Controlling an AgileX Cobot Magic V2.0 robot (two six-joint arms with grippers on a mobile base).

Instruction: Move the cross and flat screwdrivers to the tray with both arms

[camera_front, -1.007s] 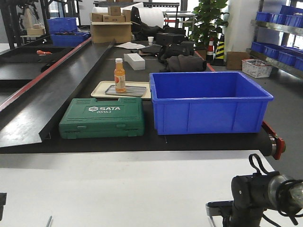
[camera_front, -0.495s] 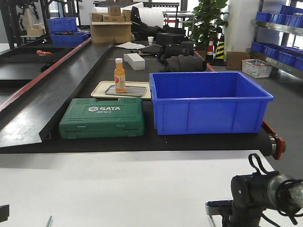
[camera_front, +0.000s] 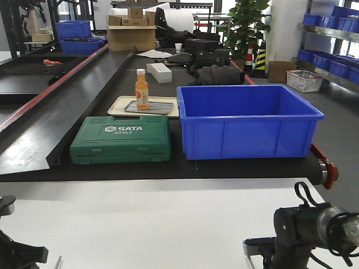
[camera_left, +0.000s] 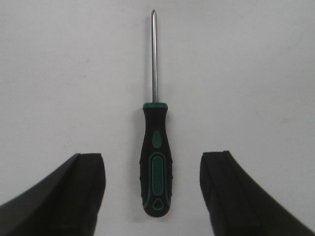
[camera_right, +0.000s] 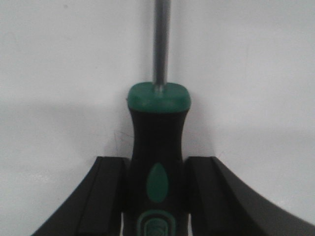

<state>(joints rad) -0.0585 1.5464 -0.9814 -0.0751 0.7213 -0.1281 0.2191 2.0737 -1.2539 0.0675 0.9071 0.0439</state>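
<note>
Between the black pads of my right claw (camera_right: 156,167) sits the right screwdriver (camera_right: 157,147). Both pads press the flanks of its black-and-green handle just behind the green collar, and the shaft runs straight ahead. I judge that grip sensible: the chunky handle gives purchase where the thin shaft would roll. Whether the tool rests on the white surface (camera_right: 59,59) or hangs just clear of it I cannot tell.

Under my left claw (camera_left: 153,160) the left screwdriver (camera_left: 156,162) lies flat on the surface, its handle centred between my fingers (camera_left: 86,187) and its tip pointing away. That claw is spread wide, touching nothing, and lined up so both pads would meet the handle squarely. Which tool is cross and which flat, I cannot make out.

From the front view only my right arm (camera_front: 305,235) and left arm (camera_front: 17,255) show, low at the near edge. Beyond them stand a green SATA tool case (camera_front: 120,139) and a blue bin (camera_front: 249,120). The grey tray lies behind the tool case, beside an orange bottle.
</note>
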